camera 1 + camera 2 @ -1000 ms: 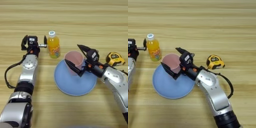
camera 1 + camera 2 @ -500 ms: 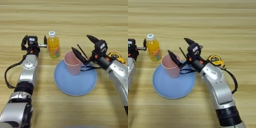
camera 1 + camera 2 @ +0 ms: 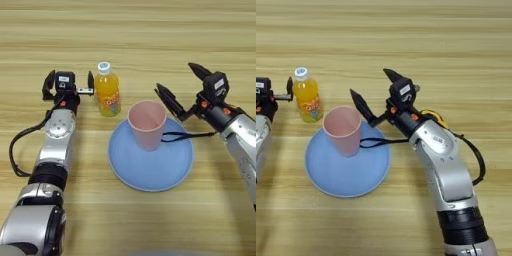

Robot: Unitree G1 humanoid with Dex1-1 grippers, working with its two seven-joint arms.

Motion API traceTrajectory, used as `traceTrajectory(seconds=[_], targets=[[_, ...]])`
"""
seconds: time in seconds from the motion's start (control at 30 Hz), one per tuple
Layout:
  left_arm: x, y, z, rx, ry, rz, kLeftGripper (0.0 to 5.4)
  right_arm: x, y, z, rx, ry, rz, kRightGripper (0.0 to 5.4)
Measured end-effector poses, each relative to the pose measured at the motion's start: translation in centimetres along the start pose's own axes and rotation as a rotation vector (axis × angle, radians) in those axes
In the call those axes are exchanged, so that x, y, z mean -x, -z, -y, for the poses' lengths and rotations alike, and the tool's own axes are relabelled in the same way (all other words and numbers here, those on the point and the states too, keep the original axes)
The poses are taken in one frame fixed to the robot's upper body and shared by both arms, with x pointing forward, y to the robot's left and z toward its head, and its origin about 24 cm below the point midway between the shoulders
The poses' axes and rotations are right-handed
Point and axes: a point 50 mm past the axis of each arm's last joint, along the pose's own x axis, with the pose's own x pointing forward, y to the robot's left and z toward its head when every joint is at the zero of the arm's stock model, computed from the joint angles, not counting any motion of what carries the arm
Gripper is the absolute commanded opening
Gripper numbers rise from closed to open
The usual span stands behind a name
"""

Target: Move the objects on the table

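A pink cup (image 3: 147, 123) stands upright on the blue plate (image 3: 150, 167). My right gripper (image 3: 183, 85) is open just right of the cup, apart from it, with nothing between its fingers. The tape measure (image 3: 432, 115) is mostly hidden behind my right wrist; only a yellow sliver shows. Its black strap (image 3: 186, 135) lies over the plate's right rim toward the cup. The orange juice bottle (image 3: 107, 90) with white cap stands left of the cup on the wooden table (image 3: 150, 30). My left gripper (image 3: 70, 83) is open and empty just left of the bottle.
The plate sits mid-table, close to the bottle. My right forearm (image 3: 448, 170) runs from the lower right toward the cup.
The right gripper has stayed wide open and drawn back to the right. The cup has stayed upright on the plate. The left arm has stayed put.
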Motion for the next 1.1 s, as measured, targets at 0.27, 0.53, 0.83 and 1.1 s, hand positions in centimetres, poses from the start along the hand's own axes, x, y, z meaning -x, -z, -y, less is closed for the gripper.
traceTrajectory(seconds=[0.27, 0.53, 0.83, 1.1], targets=[[0.0, 0.0, 0.0, 0.0, 0.0, 0.0, 5.4, 0.8, 1.3, 3.7, 0.077, 0.17, -0.083, 5.36], [0.0, 0.0, 0.0, 0.0, 0.0, 0.0, 5.4, 1.8, 2.7, 5.4, 0.152, 0.231, -0.194, 5.36], [0.0, 0.0, 0.0, 0.0, 0.0, 0.0, 5.4, 3.3, 4.9, 6.7, 0.179, 0.266, -0.333, 5.36], [0.0, 0.0, 0.1, -0.001, 0.001, 0.0, 5.4, 4.1, 6.8, 7.2, 0.147, 0.287, -0.409, 5.36]])
